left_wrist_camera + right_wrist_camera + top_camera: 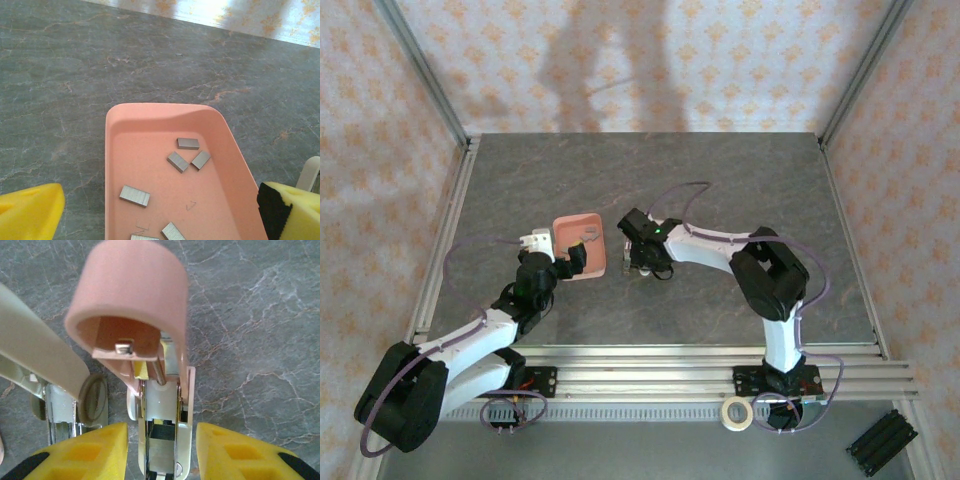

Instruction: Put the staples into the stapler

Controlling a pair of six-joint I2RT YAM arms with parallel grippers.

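Note:
The stapler (160,405) lies on the grey table with its pale-pink lid (132,295) swung up, baring the white body and silvery channel. My right gripper (161,452) straddles its near end, open, with a narrow gap between each yellow finger (85,455) and the stapler's sides. Several grey staples (177,162) lie loose in the salmon-pink tray (165,107), along with a few single bent wires. My left gripper (160,220) hovers over the tray's near part, wide open and holding nothing. From above, the left gripper (582,258) is at the tray (575,225) and the right gripper (640,258) is just right of it.
A beige and metal object (35,355) lies right beside the stapler on its left. A roll of tape (737,412) and a black object (882,440) sit beyond the rail at the near edge. Patterned walls and metal posts bound the table.

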